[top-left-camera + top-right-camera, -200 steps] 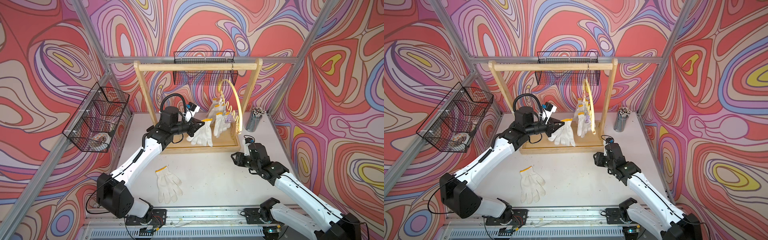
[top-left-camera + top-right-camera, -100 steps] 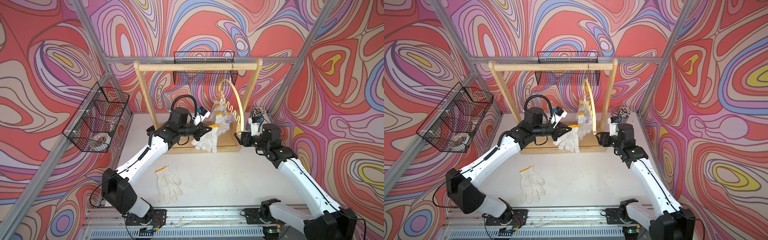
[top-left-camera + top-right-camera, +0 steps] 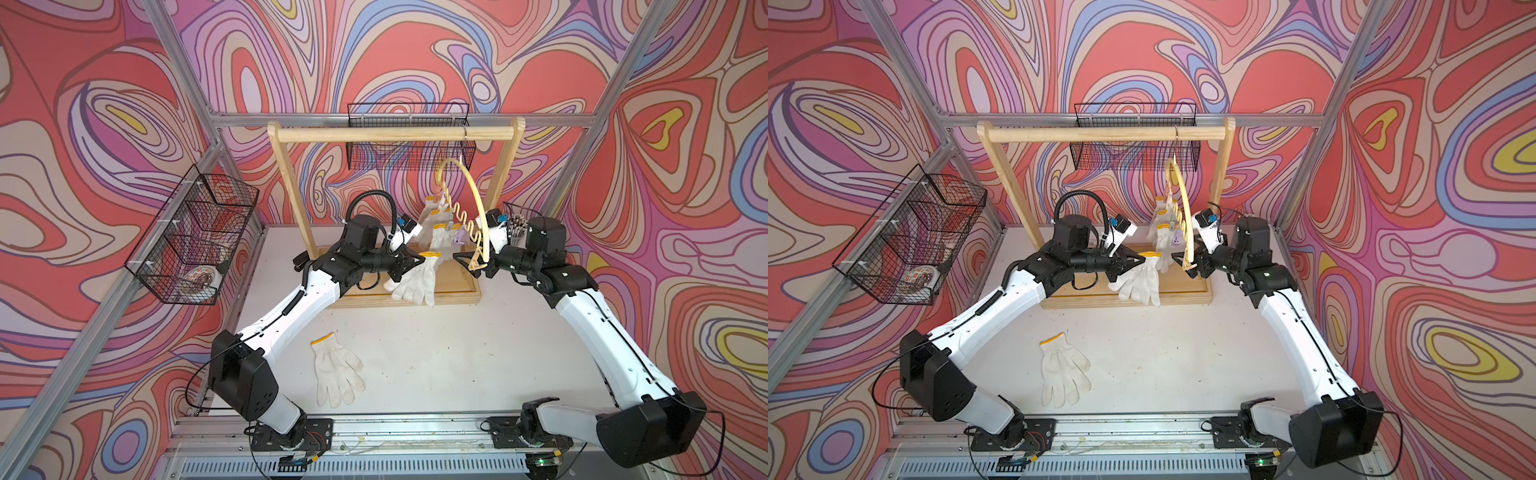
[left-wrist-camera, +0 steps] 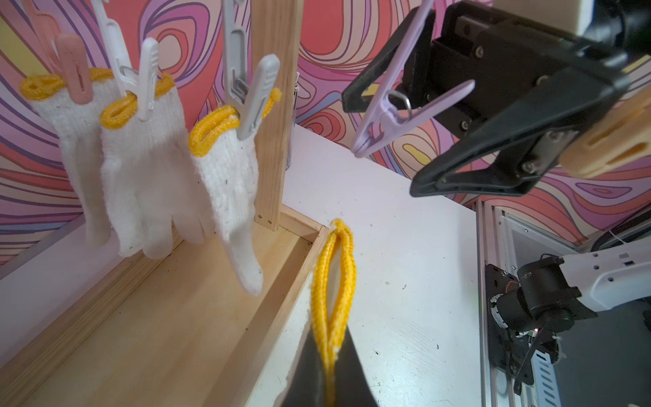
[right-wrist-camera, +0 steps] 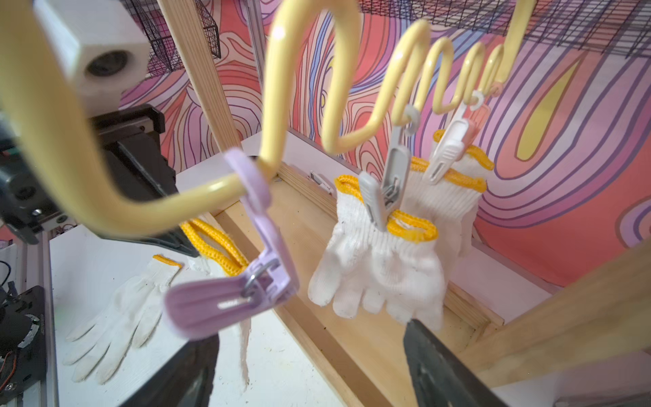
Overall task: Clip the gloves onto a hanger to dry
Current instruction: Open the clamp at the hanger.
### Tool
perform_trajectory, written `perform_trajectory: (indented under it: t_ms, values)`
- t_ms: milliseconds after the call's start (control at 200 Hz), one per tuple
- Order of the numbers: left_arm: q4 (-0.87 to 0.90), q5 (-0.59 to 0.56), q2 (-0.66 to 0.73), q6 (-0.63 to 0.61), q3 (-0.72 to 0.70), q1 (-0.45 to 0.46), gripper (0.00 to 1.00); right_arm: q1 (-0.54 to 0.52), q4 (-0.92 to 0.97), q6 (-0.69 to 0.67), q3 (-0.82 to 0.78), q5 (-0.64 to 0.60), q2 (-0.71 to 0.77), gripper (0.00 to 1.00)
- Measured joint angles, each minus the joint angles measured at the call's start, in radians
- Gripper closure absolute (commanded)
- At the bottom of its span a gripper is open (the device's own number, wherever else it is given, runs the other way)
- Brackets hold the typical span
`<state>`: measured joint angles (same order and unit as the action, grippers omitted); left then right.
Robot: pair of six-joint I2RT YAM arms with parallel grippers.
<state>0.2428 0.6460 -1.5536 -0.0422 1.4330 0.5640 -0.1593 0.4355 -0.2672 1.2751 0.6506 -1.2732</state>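
Observation:
The pale yellow hanger [image 3: 474,208] [image 3: 1185,212] hangs from the wooden rail, with three gloves [image 4: 148,148] [image 5: 387,253] clipped to its wavy bar [image 5: 352,105]. My left gripper [image 3: 417,260] [image 4: 329,356] is shut on the yellow cuff of a fourth glove [image 3: 415,280] [image 3: 1140,280], held just left of the hanger's near end. My right gripper [image 3: 465,261] [image 5: 310,366] stands open at that end. Its fingers lie either side of an empty lilac clip [image 4: 387,116] [image 5: 229,299]. Another glove [image 3: 334,370] [image 3: 1064,370] lies flat on the table.
The wooden rail frame [image 3: 395,134] stands on a tray base [image 3: 374,300] at the back. Wire baskets hang on the left wall [image 3: 191,237] and the back wall [image 3: 407,143]. A cup of pens [image 3: 515,224] stands behind my right arm.
My right arm has swung from the table's front right up to the hanger's near end and its jaws have opened. My left gripper has carried its glove rightwards, closer to the hanger.

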Motion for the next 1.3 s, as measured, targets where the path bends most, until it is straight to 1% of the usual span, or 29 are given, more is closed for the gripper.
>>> perform_trajectory:
  t_ms: [125, 210, 386, 641, 876, 1302]
  values:
    - [0.000, 0.010, 0.000, -0.003, 0.000, 0.000, 1.00, 0.033, 0.024, -0.043, 0.055, 0.063, -0.045, 0.23]
    - [-0.002, 0.020, 0.000, -0.006, 0.000, 0.000, 1.00, 0.060, 0.046, -0.070, 0.094, 0.128, -0.069, 0.26]
    - [-0.016, 0.042, -0.001, -0.007, 0.000, 0.000, 1.00, 0.106, 0.079, -0.106, 0.163, 0.266, -0.111, 0.26]
    - [-0.032, 0.061, -0.018, -0.007, 0.015, 0.002, 1.00, 0.106, 0.172, -0.172, 0.262, 0.417, -0.184, 0.26]
    - [-0.031, 0.065, -0.027, -0.007, 0.030, 0.006, 1.00, 0.106, 0.251, -0.239, 0.270, 0.483, -0.206, 0.28]
    - [-0.030, 0.069, -0.040, -0.007, 0.063, 0.014, 1.00, 0.106, 0.283, -0.280, 0.338, 0.532, -0.234, 0.34]
